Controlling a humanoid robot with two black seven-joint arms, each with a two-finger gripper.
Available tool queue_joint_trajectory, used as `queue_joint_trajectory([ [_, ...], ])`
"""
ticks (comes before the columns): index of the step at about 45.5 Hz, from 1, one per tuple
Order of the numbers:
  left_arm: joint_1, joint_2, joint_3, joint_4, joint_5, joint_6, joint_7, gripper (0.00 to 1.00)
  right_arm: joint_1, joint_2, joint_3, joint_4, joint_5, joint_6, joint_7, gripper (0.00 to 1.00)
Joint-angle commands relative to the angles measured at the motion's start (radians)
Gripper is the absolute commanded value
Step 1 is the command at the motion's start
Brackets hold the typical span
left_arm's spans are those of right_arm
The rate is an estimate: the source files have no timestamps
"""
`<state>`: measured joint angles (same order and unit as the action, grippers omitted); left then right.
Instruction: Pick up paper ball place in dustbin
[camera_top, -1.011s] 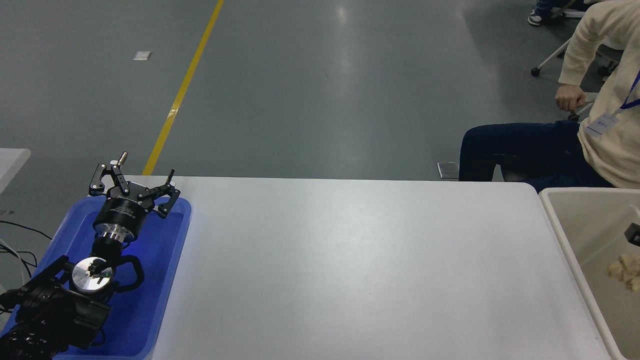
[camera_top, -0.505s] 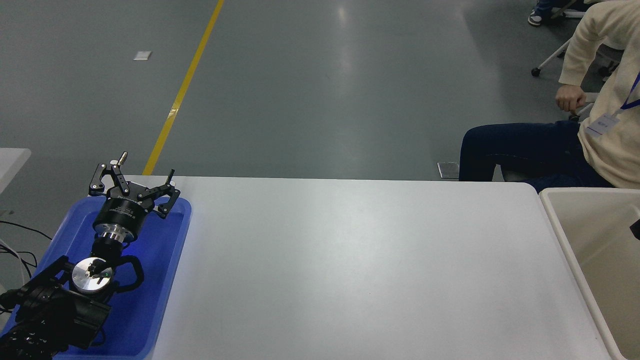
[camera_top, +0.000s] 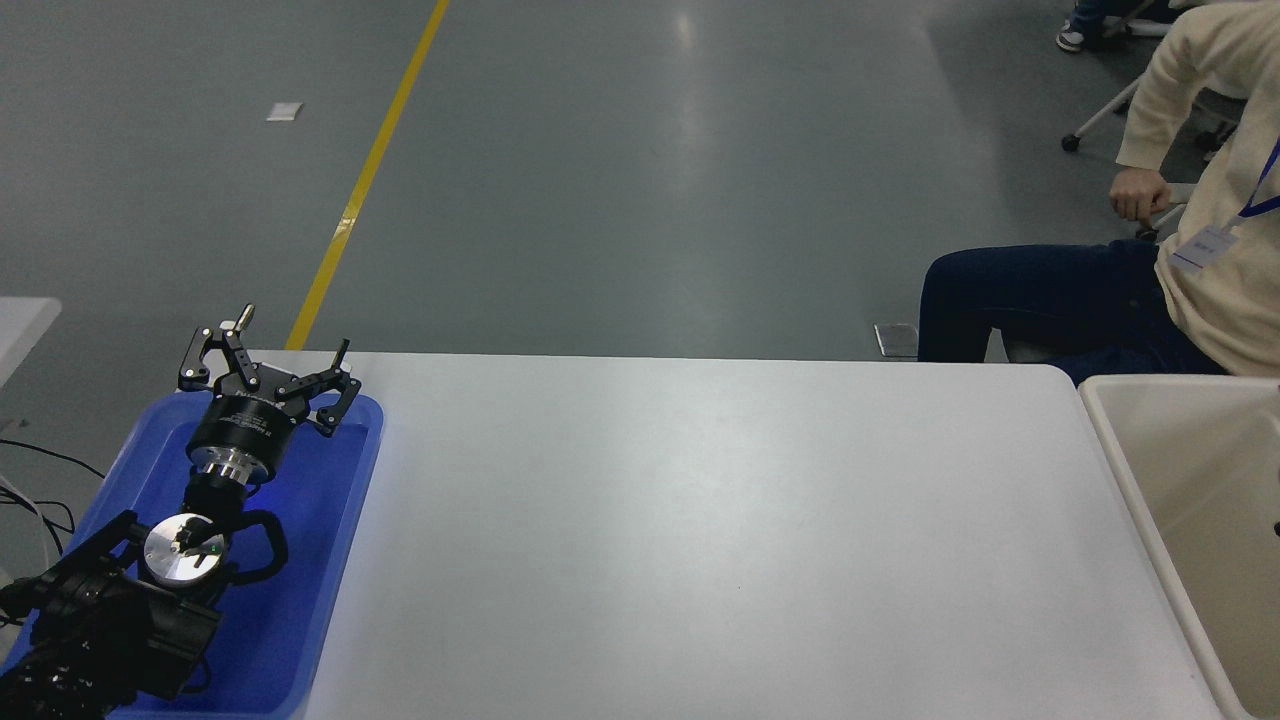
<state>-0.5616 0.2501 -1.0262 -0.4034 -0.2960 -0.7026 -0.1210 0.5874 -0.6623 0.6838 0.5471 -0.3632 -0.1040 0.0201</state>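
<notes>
Left arm (camera_top: 110, 620): black, jointed links, a round silver cap at one joint, silver ring behind a black cylindrical wrist. Left gripper (camera_top: 268, 365): black linkage fingers with small silver screws, one brass-coloured tip.

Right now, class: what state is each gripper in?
Left gripper: open, empty, over the blue tray.
Right gripper: not in view.

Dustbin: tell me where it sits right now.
The dustbin sits at the head view's right edge, against the table's right end, just in front of the seated person.
</notes>
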Motion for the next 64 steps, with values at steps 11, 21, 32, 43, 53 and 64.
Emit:
queue_joint_trajectory([
  [11, 0.000, 0.000, 0.000, 0.000, 0.000, 0.000, 0.000, 1.00, -0.121, 0.205, 0.401, 0.166, 0.089, 0.043, 0.162, 1.00],
  [21, 0.000, 0.000, 0.000, 0.000, 0.000, 0.000, 0.001, 1.00, -0.153, 0.369, 0.398, 0.201, 0.119, 0.050, 0.423, 1.00],
  [32, 0.000, 0.000, 0.000, -0.002, 0.000, 0.000, 0.000, 1.00, -0.181, 0.423, 0.370, 0.272, 0.084, 0.081, 0.563, 1.00],
  [43, 0.000, 0.000, 0.000, -0.002, 0.000, 0.000, 0.001, 1.00, -0.201, 0.492, 0.368, 0.320, -0.025, 0.027, 0.571, 1.00],
  [53, 0.000, 0.000, 0.000, -0.002, 0.000, 0.000, 0.000, 1.00, -0.221, 0.501, 0.352, 0.309, -0.026, 0.024, 0.567, 1.00],
  [64, 0.000, 0.000, 0.000, -0.002, 0.000, 0.000, 0.001, 1.00, -0.267, 0.501, 0.332, 0.320, -0.025, 0.030, 0.571, 1.00],
])
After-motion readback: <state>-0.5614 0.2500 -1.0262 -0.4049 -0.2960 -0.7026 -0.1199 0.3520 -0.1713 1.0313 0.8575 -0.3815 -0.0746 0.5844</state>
